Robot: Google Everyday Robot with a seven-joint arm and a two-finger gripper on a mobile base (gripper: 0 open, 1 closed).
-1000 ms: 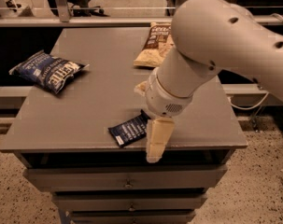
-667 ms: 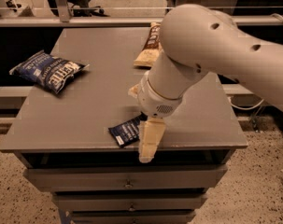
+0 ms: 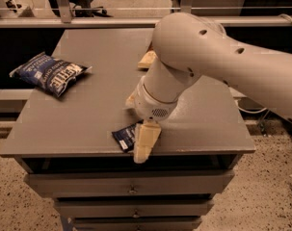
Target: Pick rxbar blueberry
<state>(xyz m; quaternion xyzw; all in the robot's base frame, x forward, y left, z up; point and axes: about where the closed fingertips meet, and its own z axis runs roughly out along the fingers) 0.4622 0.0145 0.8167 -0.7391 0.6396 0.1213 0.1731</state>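
The rxbar blueberry (image 3: 125,136) is a small flat dark navy wrapper with white text. It lies near the front edge of the grey table (image 3: 87,124), partly covered by my gripper. My gripper (image 3: 144,139) hangs from the large white arm (image 3: 203,61), right over the bar's right end. One cream finger (image 3: 146,142) shows, pointing down past the table's front edge. The other finger sticks out to the left of the wrist.
A larger crinkled blue chip bag (image 3: 50,72) lies at the table's left. A tan snack bag (image 3: 146,59) peeks out behind the arm at the back. Drawers (image 3: 131,186) sit below the tabletop. A rail and floor lie beyond the table.
The arm and gripper have shifted left and slightly forward, so that the gripper now covers more of the bar's right end. The bar and bags have not moved.
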